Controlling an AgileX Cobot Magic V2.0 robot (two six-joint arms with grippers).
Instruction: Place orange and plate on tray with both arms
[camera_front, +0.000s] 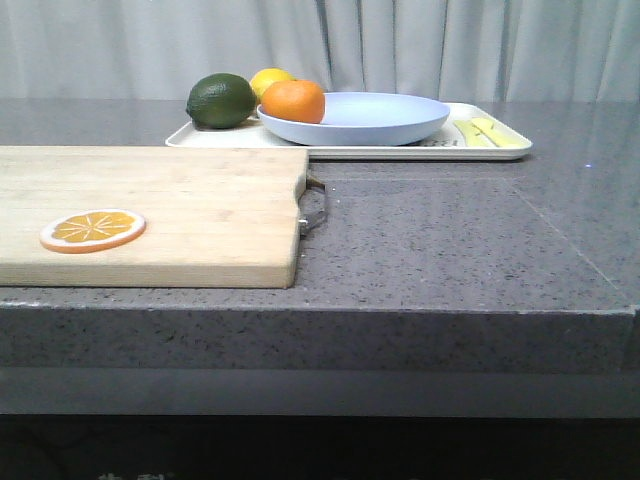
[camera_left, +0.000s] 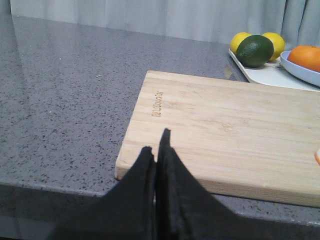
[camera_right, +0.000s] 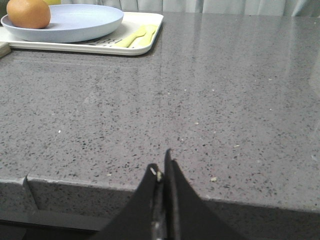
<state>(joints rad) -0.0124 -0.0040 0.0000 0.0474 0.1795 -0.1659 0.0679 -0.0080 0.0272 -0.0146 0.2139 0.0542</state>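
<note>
While both grippers (camera_left: 159, 150) (camera_right: 162, 170) sit clenched empty, the tray's (camera_front: 480, 150) long axis runs left-right.

There are 3 cameras. The front camera sits low, almost level with the grey table (camera_front: 450, 240), and faces forward across it toward the curtain (camera_front: 400, 45); the cutting board (camera_front: 150, 210) is close to it and the tray (camera_front: 490, 148) is far at the back. The left wrist camera looks from the table's near edge over its left gripper (camera_left: 159, 145) and the cutting board (camera_left: 225, 130), very near the surface. The right wrist camera looks from the same near edge over its right gripper (camera_right: 162, 167) and bare table (camera_right: 225, 100). All 3 views share the tray's plate (camera_front: 370, 118) with the orange (camera_front: 293, 101).
</note>
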